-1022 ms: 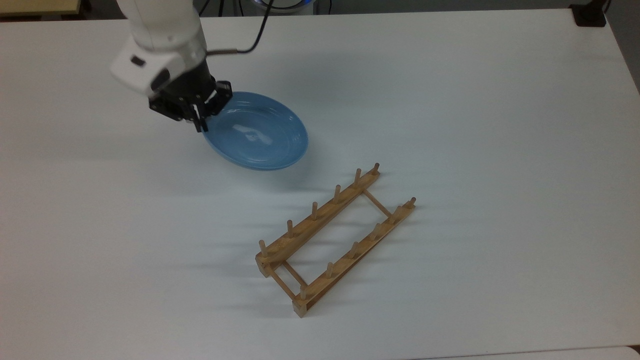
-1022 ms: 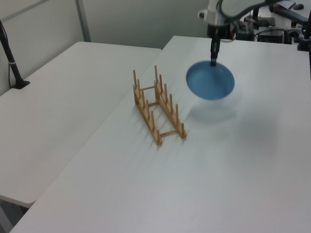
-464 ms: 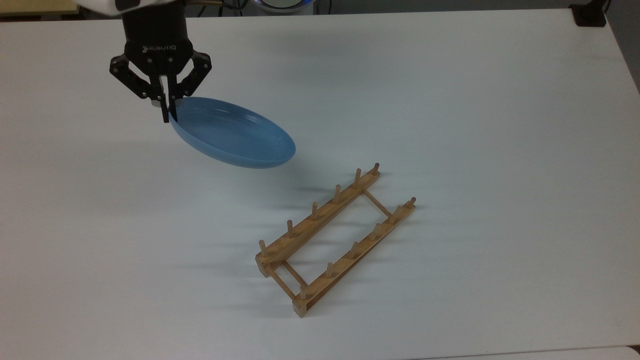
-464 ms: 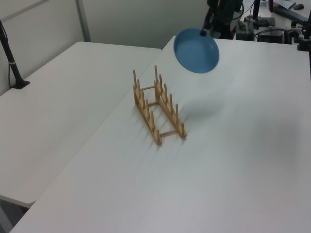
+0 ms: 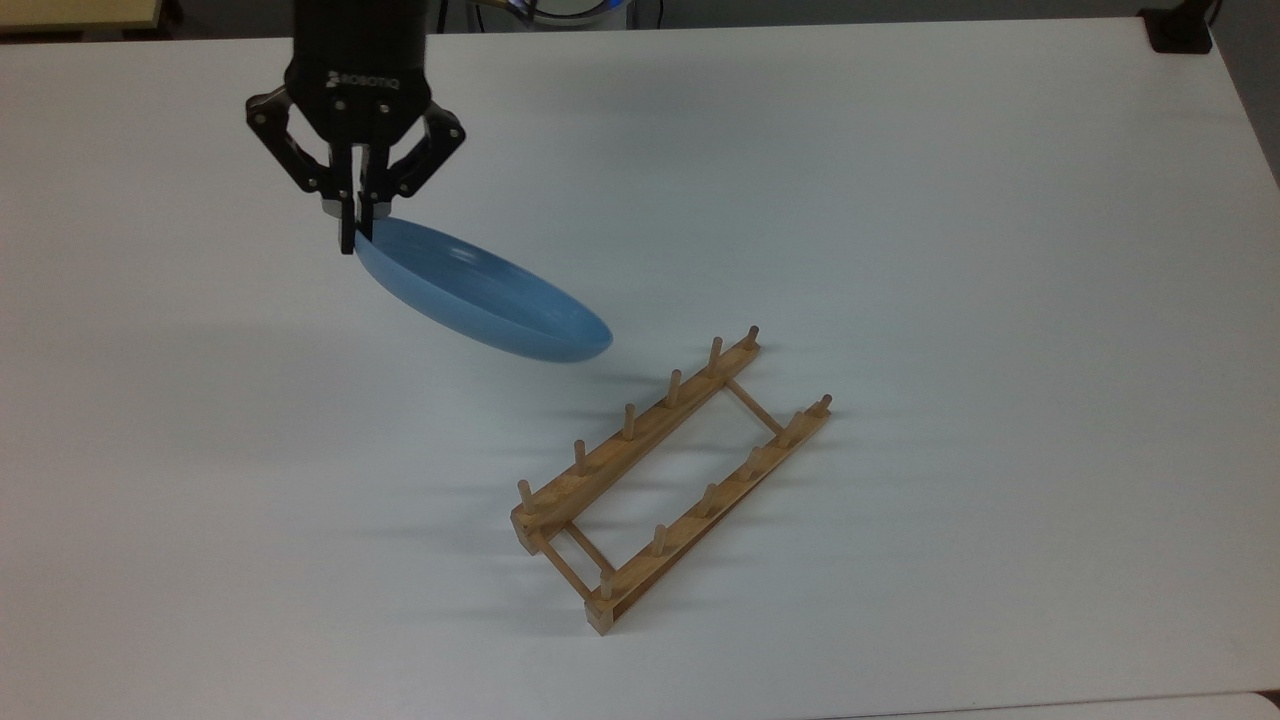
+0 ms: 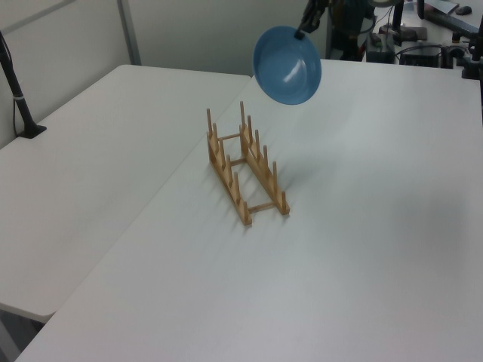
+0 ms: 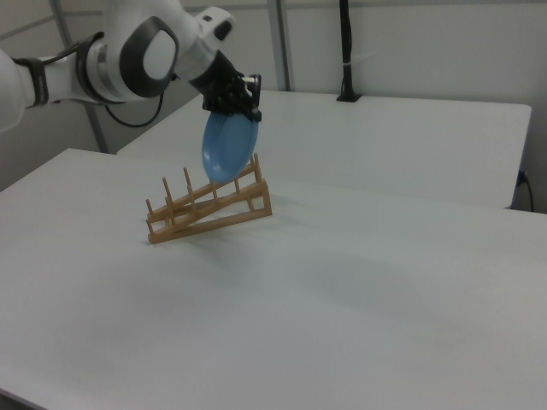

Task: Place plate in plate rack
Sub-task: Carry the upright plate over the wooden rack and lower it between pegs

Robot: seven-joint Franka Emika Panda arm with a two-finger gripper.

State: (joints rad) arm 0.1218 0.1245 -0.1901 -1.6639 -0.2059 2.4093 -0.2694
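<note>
Lifted clear of the surface (image 5: pixel 900 200) and tipped from nearly flat toward edge-on within the last couple of seconds: the plate (image 5: pixel 480 298), pinched at its rim by the clenched gripper (image 5: pixel 355 225). Now hanging in the air near the plate rack (image 5: pixel 670 478), not yet over it. Probably readied for slotting between pegs.

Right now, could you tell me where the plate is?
The plate hangs tilted in the air, held by its rim in the gripper, up and toward the top view's left of the plate rack and clear of the white table.
</note>
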